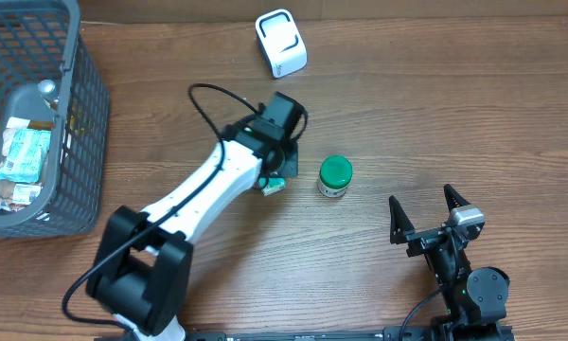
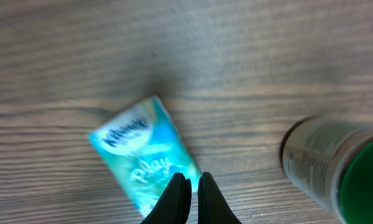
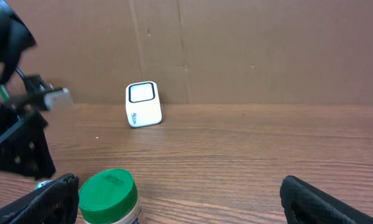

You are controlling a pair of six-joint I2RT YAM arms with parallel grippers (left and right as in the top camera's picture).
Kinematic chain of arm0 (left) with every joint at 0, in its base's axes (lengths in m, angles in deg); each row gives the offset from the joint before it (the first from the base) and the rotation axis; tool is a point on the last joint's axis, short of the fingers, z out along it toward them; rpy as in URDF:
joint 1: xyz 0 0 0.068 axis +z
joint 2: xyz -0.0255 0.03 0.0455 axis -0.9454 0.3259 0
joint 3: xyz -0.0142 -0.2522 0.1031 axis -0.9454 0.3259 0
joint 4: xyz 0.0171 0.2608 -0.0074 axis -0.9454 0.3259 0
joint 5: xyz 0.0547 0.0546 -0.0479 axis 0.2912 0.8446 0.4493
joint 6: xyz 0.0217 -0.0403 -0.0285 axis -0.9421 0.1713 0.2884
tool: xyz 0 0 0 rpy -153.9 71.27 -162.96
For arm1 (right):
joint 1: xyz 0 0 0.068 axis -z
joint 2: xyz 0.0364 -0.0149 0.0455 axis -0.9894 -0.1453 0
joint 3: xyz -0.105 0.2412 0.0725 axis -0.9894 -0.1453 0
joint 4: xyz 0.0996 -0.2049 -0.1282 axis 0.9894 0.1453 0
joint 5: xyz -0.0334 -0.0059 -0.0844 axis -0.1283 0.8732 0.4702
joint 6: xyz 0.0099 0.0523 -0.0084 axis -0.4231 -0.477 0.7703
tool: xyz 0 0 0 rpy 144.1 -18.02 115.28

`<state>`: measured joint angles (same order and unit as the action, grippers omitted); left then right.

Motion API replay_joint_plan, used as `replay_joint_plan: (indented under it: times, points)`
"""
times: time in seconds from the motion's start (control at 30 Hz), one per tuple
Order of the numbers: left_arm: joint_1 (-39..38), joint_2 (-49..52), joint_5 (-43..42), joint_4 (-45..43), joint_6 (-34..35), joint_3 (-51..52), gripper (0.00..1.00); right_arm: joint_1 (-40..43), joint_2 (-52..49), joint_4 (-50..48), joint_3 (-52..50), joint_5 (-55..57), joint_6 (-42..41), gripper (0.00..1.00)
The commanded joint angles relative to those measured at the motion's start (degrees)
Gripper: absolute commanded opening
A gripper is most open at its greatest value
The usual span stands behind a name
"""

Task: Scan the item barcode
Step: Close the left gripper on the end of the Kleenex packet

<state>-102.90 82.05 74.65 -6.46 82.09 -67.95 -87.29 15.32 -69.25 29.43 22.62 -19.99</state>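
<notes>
Near the middle of the tabletop (image 1: 435, 95) lies a teal Kleenex tissue pack (image 2: 146, 158), flat on the wood with its printed face up and set at a slant. It sits directly beneath the left tool (image 2: 191, 180), whose two dark fingers stand together with only a thin slit between them. In the left wrist view their tips overlap the pack's lower right corner; whether they pinch the wrapper or merely hang over it cannot be told, as the view is blurred. From overhead only a small corner of the pack shows past the left arm's wrist. Just beside it, on the robot's right, stands a small white bottle with a green lid (image 1: 334, 176), upright and apart from the pack. A white barcode scanner (image 1: 281, 43) stands at the far edge of the tabletop, well apart from both pack and left tool. On the far left sits a grey wire basket (image 1: 85, 104) holding several packets. At the near right edge the right tool (image 1: 420, 196) has its fingers spread wide apart, gripping nothing, well clear of the bottle
</notes>
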Motion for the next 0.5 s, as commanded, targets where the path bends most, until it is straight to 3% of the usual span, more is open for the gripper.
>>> replay_joint_plan:
  times: [0.0,0.47]
  points:
    - [-1.18,3.45,2.10,0.09,1.49,-0.72,0.05,0.26,0.46,-0.24,-0.61,0.50,0.07,1.00]
    - [-1.66,7.15,1.29,-4.46,1.18,-0.72,0.05,0.26,0.46,-0.24,-0.61,0.50,0.09,1.00]
